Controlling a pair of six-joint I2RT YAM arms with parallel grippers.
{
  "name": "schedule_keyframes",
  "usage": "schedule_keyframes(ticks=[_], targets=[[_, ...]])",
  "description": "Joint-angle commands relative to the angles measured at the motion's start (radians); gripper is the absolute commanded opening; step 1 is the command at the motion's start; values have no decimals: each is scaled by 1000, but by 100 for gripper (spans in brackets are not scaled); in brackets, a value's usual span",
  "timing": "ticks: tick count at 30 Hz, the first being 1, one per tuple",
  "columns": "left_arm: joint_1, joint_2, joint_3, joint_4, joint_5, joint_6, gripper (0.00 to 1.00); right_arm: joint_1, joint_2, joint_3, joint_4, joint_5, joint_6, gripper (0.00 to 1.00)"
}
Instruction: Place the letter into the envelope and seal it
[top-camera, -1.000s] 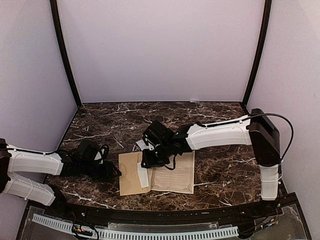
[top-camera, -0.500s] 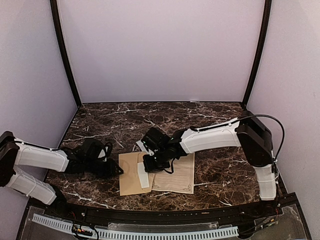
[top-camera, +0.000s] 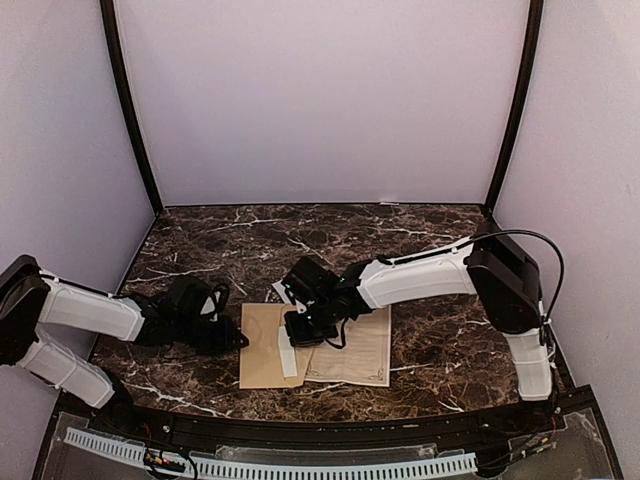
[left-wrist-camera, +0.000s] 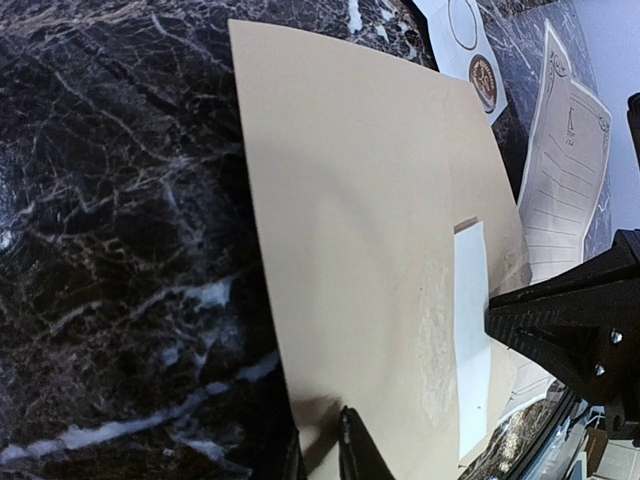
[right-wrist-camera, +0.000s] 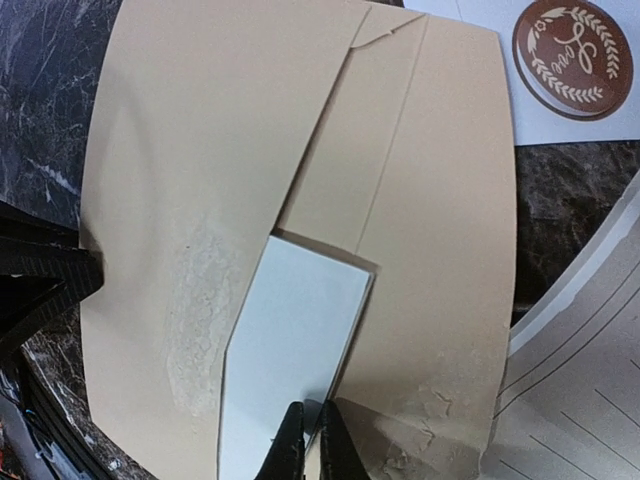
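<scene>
The tan envelope (top-camera: 260, 347) lies flat at the front middle of the table, and a white strip (top-camera: 287, 357) shows at its flap. The cream letter (top-camera: 352, 346), with an ornate border, lies unfolded to its right, partly under it. My left gripper (top-camera: 240, 342) is at the envelope's left edge. In the left wrist view its jaws (left-wrist-camera: 320, 440) are closing on that edge of the envelope (left-wrist-camera: 360, 230). My right gripper (top-camera: 293, 338) reaches in from above. Its jaws (right-wrist-camera: 308, 415) are nearly together on the edge of the white strip (right-wrist-camera: 290, 340).
A small white sticker card (top-camera: 284, 290) with round brown seals (right-wrist-camera: 570, 45) lies just behind the envelope. The dark marble table (top-camera: 430, 230) has purple walls on three sides and a black rail along the front edge (top-camera: 320, 420).
My left gripper has slid right to the envelope's left edge and narrowed its jaws. The right gripper has dropped slightly onto the white strip and closed.
</scene>
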Motion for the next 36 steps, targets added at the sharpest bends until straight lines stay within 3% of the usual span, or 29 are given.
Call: schedule_keyframes(ticks=[1, 32, 36], targets=[[3, 38, -7, -52, 0, 17, 13, -5, 30, 20, 47, -27, -1, 4], [3, 47, -17, -11, 59, 6, 3, 22, 79, 91, 122, -141, 12, 1], [3, 38, -19, -40, 30, 9, 0, 24, 31, 84, 96, -109, -1, 7]])
